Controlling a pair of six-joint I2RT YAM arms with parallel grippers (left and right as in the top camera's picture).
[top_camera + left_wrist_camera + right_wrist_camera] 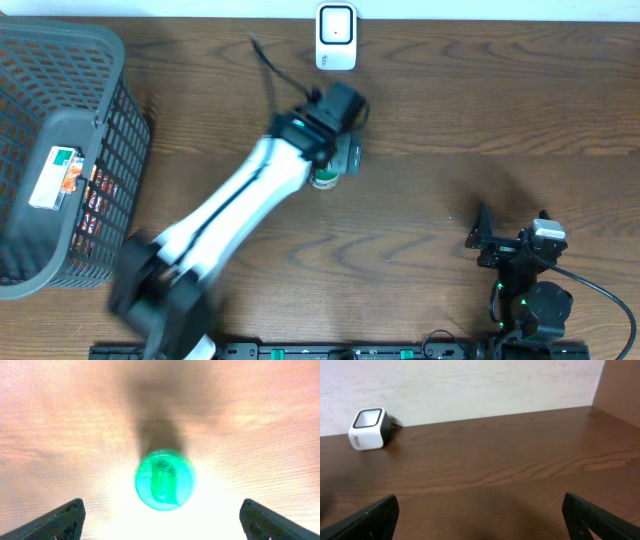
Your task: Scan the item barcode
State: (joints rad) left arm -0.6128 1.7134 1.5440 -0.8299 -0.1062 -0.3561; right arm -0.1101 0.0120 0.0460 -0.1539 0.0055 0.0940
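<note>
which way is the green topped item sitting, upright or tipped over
Upright: the left wrist view looks straight down on the green topped item, its round top facing up.

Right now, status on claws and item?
Left claw open over green-capped item, not gripping. Right claw open, empty, parked. Scanner at far edge, nothing in front.

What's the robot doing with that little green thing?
The left gripper hangs wide open right over a small green-topped container that stands on the wooden table. It isn't holding it. The white barcode scanner sits a little farther back by the wall. The right gripper is open too, off to the side, holding nothing. A gray basket with more packages waits on the left.
</note>
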